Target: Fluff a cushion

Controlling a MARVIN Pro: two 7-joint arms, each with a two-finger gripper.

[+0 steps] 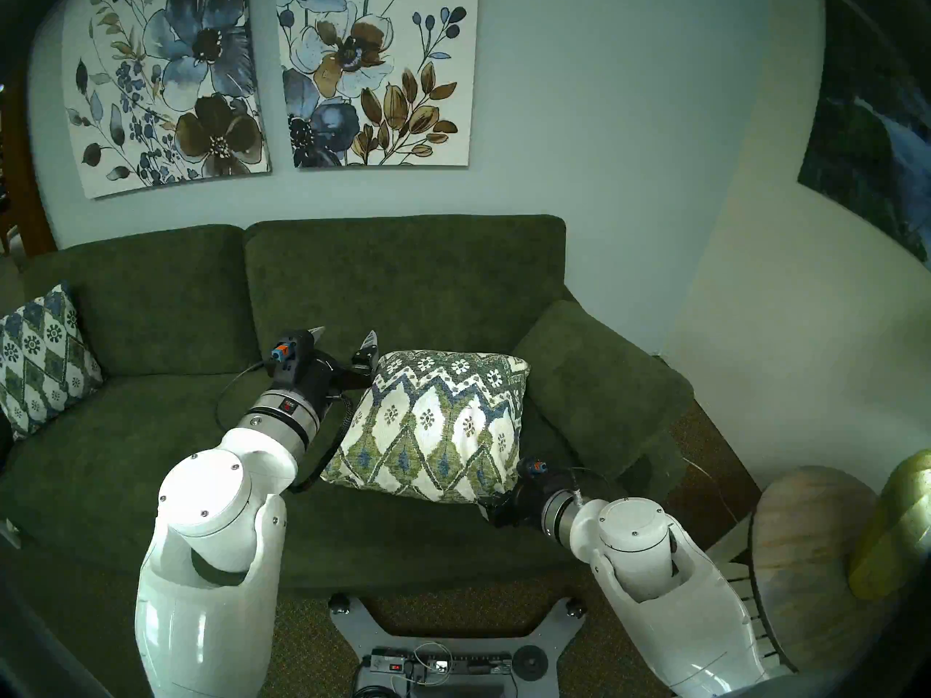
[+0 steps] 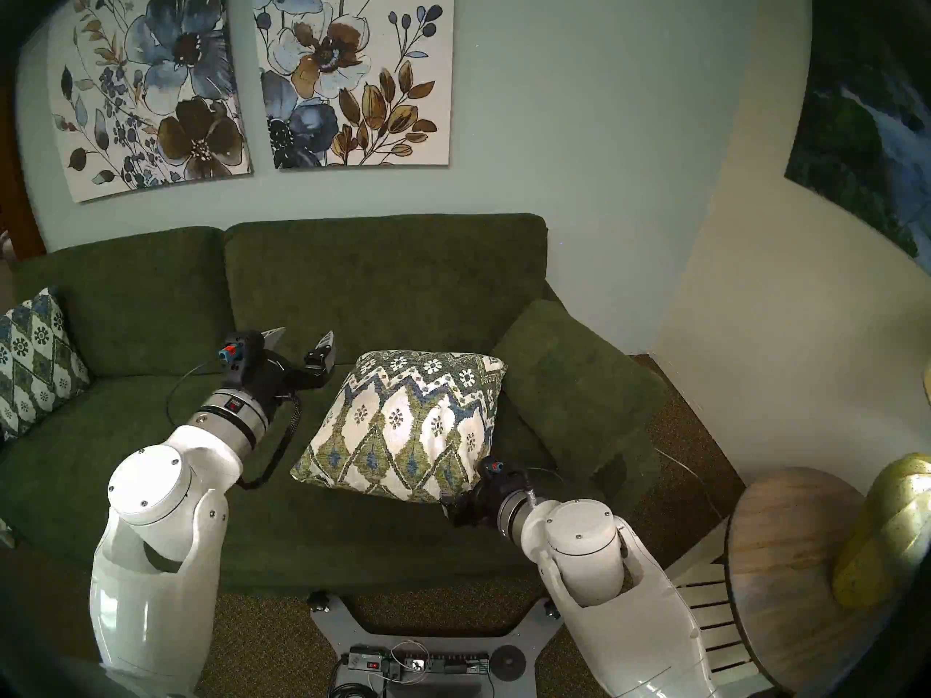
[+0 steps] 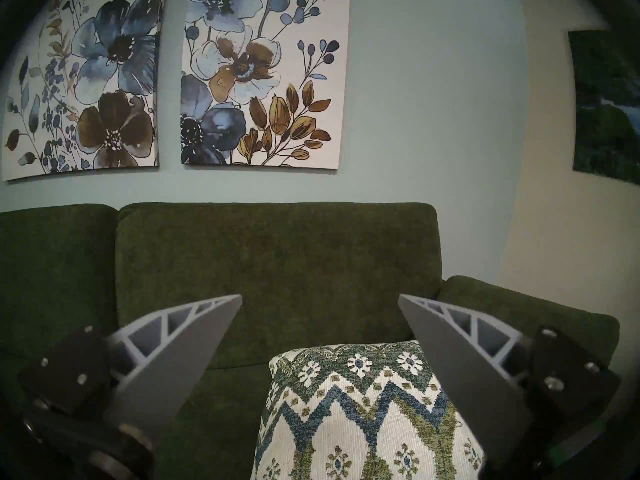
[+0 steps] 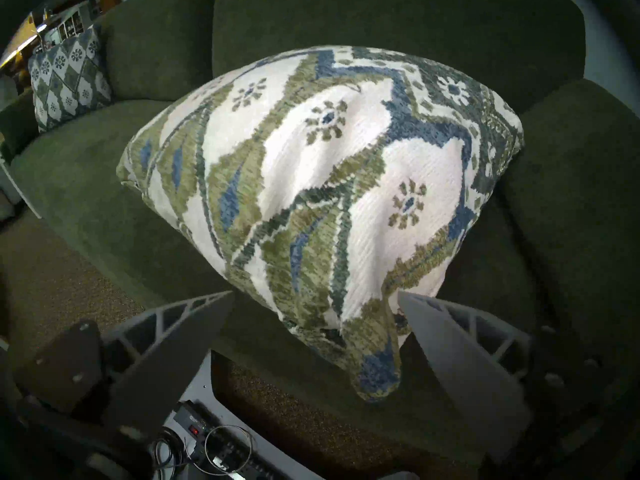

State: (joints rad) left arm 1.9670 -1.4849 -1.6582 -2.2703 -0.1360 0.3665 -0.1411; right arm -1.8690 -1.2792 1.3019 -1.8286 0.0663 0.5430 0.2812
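Cushion — plump, cream, green-and-blue woven diamonds — is flanked: right gripper, agape, at its near corner; left gripper empty, spread, beside the far corner.

I see a dark green sofa carrying everything here. On its seat, toward my right, the cushion lies tilted, its far edge propped against the backrest and its right side close to the armrest. A smaller patterned cushion leans in the seat's far left corner, well apart.
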